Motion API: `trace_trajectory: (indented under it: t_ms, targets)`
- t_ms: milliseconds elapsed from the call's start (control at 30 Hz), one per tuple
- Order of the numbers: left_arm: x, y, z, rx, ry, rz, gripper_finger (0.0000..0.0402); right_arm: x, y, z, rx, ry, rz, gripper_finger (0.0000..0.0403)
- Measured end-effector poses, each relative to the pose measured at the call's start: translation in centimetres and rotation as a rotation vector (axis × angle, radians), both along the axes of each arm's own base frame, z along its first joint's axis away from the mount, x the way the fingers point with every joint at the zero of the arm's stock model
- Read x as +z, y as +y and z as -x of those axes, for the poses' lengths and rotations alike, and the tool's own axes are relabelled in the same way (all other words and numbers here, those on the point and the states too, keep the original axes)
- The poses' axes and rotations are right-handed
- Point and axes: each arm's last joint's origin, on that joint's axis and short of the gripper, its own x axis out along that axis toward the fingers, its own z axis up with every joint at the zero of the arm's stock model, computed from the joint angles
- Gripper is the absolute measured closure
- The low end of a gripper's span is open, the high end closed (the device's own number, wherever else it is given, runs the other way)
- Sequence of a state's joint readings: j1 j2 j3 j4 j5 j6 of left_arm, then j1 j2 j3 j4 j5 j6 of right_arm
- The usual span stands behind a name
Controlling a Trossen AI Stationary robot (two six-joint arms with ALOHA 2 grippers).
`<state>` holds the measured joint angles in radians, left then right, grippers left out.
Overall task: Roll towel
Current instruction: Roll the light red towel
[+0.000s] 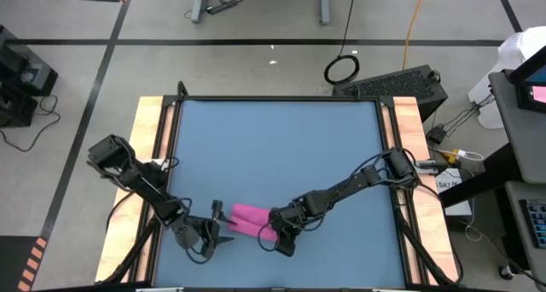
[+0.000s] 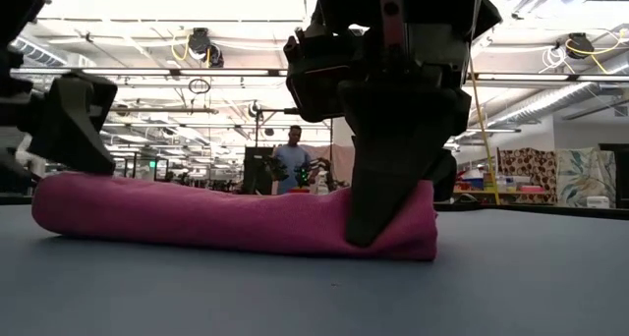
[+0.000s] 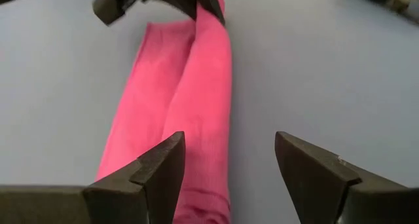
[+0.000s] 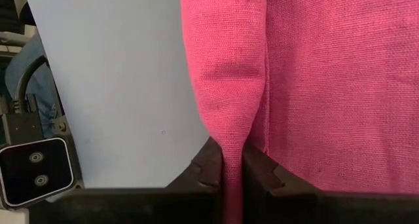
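Note:
The magenta-pink towel lies on the blue tabletop near its near edge as a long narrow band, rolled or folded lengthwise with two ridges. No white tag shows. My right gripper is shut on the towel's right end. My left gripper is open at the towel's left end; in the left wrist view one finger stands over the towel and the other over bare table. My right gripper pinches a raised lengthwise fold of the towel between its two fingers, at the towel's right end. The fingers come from above, pointing down, tips near the table. The towel lies flat on the table. Whether my left gripper touches the towel I cannot tell.
Wooden rails run along the table's left and right sides. The blue top stretches free toward the far edge. A person stands far back in the room in the low view.

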<state>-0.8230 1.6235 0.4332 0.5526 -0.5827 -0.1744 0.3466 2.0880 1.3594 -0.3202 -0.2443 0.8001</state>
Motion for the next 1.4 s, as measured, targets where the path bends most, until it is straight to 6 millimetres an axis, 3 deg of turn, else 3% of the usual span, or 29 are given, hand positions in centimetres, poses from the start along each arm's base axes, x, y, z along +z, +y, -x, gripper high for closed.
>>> trace_trajectory:
  t_ms: [167, 267, 467, 667, 900, 1100, 1267, 1400]
  targets:
    - [-0.9, 0.1, -0.1, 0.003, 0.032, -0.026, 0.0165, 0.0, 0.0, 0.0, -0.001, -0.001, 0.003, 0.0387]
    - [-1.2, 0.2, -0.2, -0.031, 0.076, -0.006, 0.0189, 0.0, 0.0, 0.0, -0.001, -0.001, 0.003, 0.0387]
    - [-1.4, 1.1, -0.7, 0.027, 0.123, 0.056, 0.0288, 0.0, 0.0, 0.0, -0.003, -0.004, 0.006, 0.0374]
    - [-1.7, 2.0, -1.2, 0.093, 0.182, 0.098, 0.0374, 0.1, 0.2, 0.0, 0.005, -0.013, 0.015, 0.0326]
    - [-1.7, 2.6, -1.6, 0.142, 0.193, 0.144, 0.0366, 1.1, 1.2, 0.2, 0.033, 0.005, 0.099, 0.0274]
    - [-1.8, 3.0, -1.9, 0.178, 0.212, 0.199, 0.0354, 3.2, 2.4, 0.7, 0.110, 0.048, 0.276, 0.0247]
    - [-1.9, 3.5, -2.2, 0.211, 0.248, 0.277, 0.0362, 5.2, 4.5, 1.2, 0.163, -0.033, 0.470, 0.0236]
    - [-1.9, 3.9, -2.5, 0.230, 0.269, 0.327, 0.0363, 5.7, 6.3, 1.9, 0.159, -0.105, 0.577, 0.0232]
